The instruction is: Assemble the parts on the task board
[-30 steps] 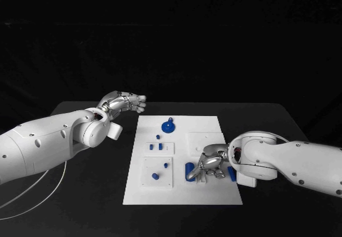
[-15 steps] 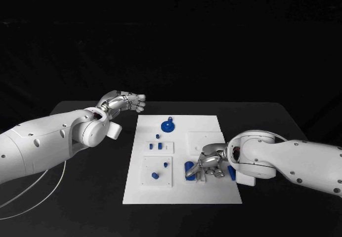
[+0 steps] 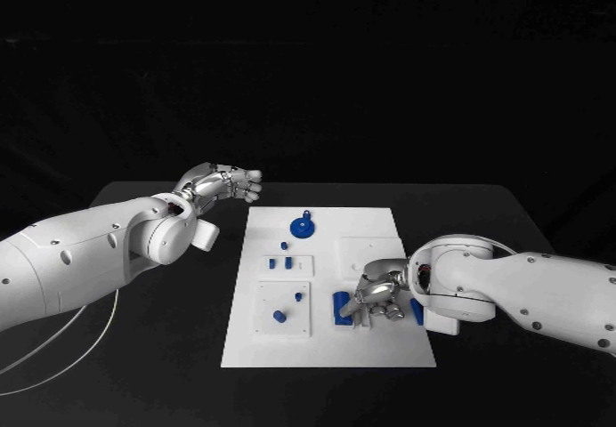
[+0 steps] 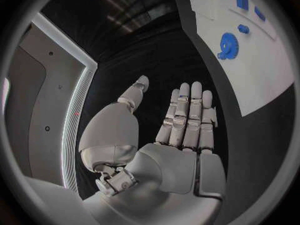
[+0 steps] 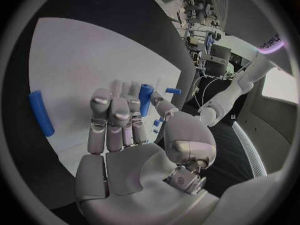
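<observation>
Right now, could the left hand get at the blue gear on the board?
Probably yes. The left hand hovers open just off the board's far corner, holding nothing, and nothing stands between it and the gear.

Black table point(image 3: 167, 356) stood against a dark, unlit backdrop. To one side, a grey wall panel point(image 4: 34, 110) edged by a pale lit strip point(image 4: 78, 100). Opposite side: cluttered equipment rack point(image 5: 206, 37) with hanging cables, a purple-lit sign point(image 5: 273, 44) above, dark floor point(image 5: 234, 155) beside a white ribbed rail point(image 5: 250, 152).
</observation>
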Controlling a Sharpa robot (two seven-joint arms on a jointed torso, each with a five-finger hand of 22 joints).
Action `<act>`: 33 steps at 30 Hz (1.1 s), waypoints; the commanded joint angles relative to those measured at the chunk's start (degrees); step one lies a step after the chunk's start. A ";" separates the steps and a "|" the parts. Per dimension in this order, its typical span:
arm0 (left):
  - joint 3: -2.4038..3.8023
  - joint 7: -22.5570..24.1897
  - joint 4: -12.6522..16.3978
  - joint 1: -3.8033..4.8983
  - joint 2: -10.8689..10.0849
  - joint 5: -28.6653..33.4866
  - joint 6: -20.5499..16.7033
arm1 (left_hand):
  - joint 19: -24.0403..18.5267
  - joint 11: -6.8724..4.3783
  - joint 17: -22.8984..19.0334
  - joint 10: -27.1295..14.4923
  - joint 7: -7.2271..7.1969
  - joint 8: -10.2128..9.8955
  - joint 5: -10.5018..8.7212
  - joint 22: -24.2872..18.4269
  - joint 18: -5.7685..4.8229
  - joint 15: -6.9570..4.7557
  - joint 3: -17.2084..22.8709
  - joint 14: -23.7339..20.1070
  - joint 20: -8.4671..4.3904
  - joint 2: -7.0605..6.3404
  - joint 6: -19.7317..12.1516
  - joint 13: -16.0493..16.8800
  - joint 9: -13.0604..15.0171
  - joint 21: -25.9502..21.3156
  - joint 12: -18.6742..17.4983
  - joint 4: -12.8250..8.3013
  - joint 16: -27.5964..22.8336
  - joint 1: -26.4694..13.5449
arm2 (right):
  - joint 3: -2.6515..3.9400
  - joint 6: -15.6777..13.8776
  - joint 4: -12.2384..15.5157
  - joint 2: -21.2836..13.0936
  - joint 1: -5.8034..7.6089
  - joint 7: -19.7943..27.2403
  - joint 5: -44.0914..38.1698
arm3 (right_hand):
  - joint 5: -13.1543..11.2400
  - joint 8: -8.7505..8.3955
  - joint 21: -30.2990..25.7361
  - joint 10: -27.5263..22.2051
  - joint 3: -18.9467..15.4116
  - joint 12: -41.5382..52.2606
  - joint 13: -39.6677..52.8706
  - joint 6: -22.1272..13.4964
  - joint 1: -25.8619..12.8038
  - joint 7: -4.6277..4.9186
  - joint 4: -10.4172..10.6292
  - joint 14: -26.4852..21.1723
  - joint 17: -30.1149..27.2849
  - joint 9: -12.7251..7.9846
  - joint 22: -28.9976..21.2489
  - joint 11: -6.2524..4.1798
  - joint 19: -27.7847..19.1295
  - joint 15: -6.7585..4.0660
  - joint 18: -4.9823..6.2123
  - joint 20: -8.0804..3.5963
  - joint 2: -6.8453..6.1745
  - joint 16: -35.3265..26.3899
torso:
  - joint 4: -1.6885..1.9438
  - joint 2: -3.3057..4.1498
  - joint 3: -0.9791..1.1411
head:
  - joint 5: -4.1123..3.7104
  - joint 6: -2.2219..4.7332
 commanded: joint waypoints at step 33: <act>0.03 0.31 -0.54 0.03 0.32 0.33 0.78 | -0.04 -0.11 0.28 -0.45 -0.02 0.28 -0.08 0.16 0.96 0.33 0.04 0.13 0.17 0.31 -0.30 -0.08 -0.11 -0.45 -0.15 0.19 -0.46 -0.38 | 4.92 -3.90 -0.63 -4.80 1.70 4.37 6.91 | 0.41 -1.08 -0.18 -0.48 -5.62 -0.52 0.80 -1.32 -2.59 0.57 -5.25 0.01 -0.04 0.07 -0.49 0.33 -0.30 -0.01 2.57 -0.25 -5.12 -0.57 | -0.05 -0.01 0.05 | -0.76 0.96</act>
